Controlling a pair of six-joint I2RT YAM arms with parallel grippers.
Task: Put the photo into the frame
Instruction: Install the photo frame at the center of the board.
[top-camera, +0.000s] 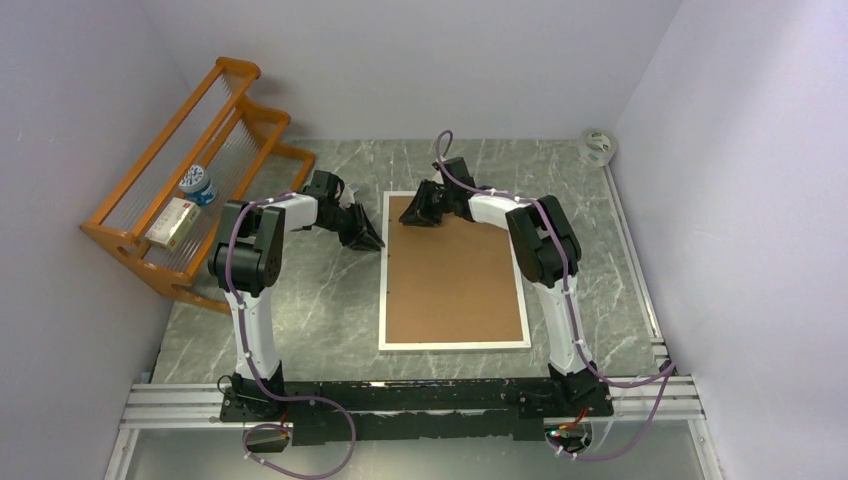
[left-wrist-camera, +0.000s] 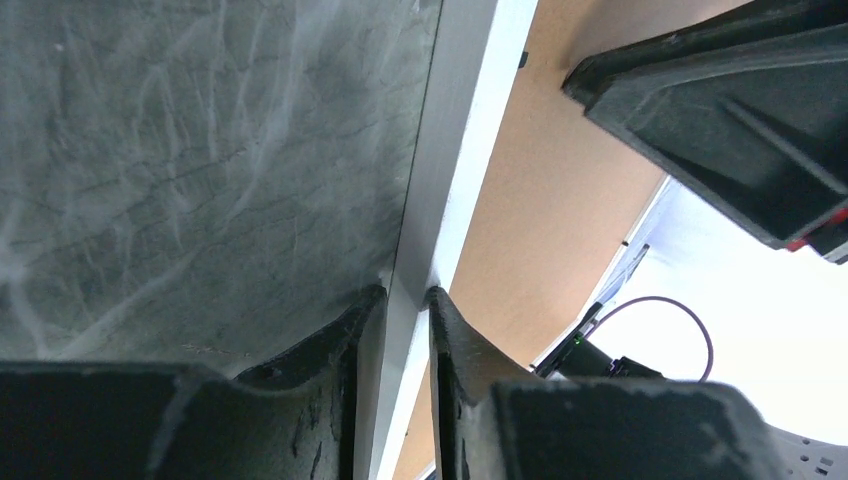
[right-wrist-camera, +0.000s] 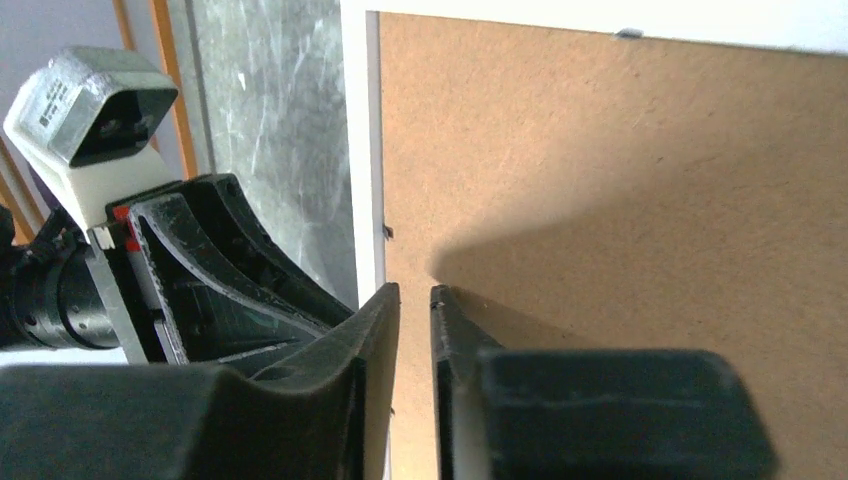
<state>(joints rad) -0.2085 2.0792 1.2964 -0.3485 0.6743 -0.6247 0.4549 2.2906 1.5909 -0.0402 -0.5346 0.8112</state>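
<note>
The frame (top-camera: 455, 345) lies flat on the marble table with its back up, a thin white rim around the brown backing board (top-camera: 455, 275). The photo shows in no view. My left gripper (top-camera: 371, 241) sits at the frame's left rim near the far left corner. In the left wrist view its jaws (left-wrist-camera: 407, 293) are closed on the white rim (left-wrist-camera: 460, 130), one finger on the marble side and one on the board side. My right gripper (top-camera: 413, 217) is moving just over the board's far left corner. Its jaws (right-wrist-camera: 415, 290) are nearly together, with only bare board (right-wrist-camera: 620, 180) showing between them.
An orange wooden rack (top-camera: 190, 190) stands at the far left, holding a small box (top-camera: 172, 222) and a blue-white tub (top-camera: 199, 184). A tape roll (top-camera: 598, 146) lies in the far right corner. Walls close in on three sides. The two grippers are close together.
</note>
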